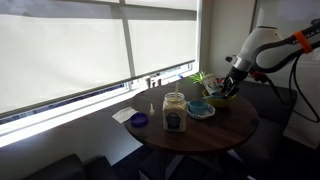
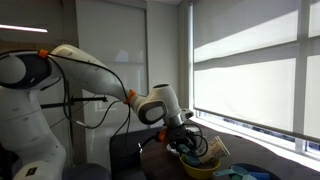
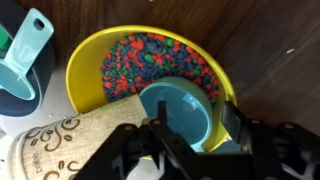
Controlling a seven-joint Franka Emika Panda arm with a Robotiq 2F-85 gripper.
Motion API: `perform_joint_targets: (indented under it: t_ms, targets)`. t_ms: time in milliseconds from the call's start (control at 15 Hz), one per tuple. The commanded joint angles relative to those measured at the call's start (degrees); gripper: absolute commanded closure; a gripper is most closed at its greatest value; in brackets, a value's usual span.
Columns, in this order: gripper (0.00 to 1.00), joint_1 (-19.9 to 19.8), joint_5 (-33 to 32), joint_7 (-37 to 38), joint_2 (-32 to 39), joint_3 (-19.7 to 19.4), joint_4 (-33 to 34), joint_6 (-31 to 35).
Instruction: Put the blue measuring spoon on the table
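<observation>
In the wrist view the blue measuring spoon (image 3: 178,112) lies in a yellow bowl (image 3: 90,55) of many-coloured beads. Only its round cup shows; its handle is hidden under my gripper. My gripper (image 3: 192,128) is open just above it. One finger is over the cup's left side and the other is outside the bowl's rim. The bowl stands on the dark brown table (image 3: 275,50). In both exterior views my gripper (image 1: 228,88) (image 2: 188,147) points down at the table's edge (image 1: 240,128), over the yellow bowl (image 2: 200,167).
A lighter teal scoop with a holed handle (image 3: 30,45) lies left of the bowl, and a paper cup with brown script (image 3: 55,140) lies below it. On the table are a jar (image 1: 175,112), a light blue dish (image 1: 201,109), a purple disc (image 1: 139,120), a small bottle (image 1: 152,109) and a plant (image 1: 200,78).
</observation>
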Motion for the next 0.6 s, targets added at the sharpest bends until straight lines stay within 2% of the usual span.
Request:
perform_joint_targets:
  t_ms: [0,67,133,333,533]
  targets:
    - [0.60,-0.17,0.28,-1.37,1.63,0.97,1.03,-0.02]
    - [0.63,0.00,0.98,-1.90,1.82,0.89,1.28,-0.12]
    - [0.77,0.04,1.39,-2.05,2.00,0.90,1.41,-0.25]
    - [0.98,-0.26,1.11,-1.63,2.55,1.17,1.75,-0.77]
    - [1.00,-0.28,1.28,-1.46,1.46,1.30,1.41,-1.28]
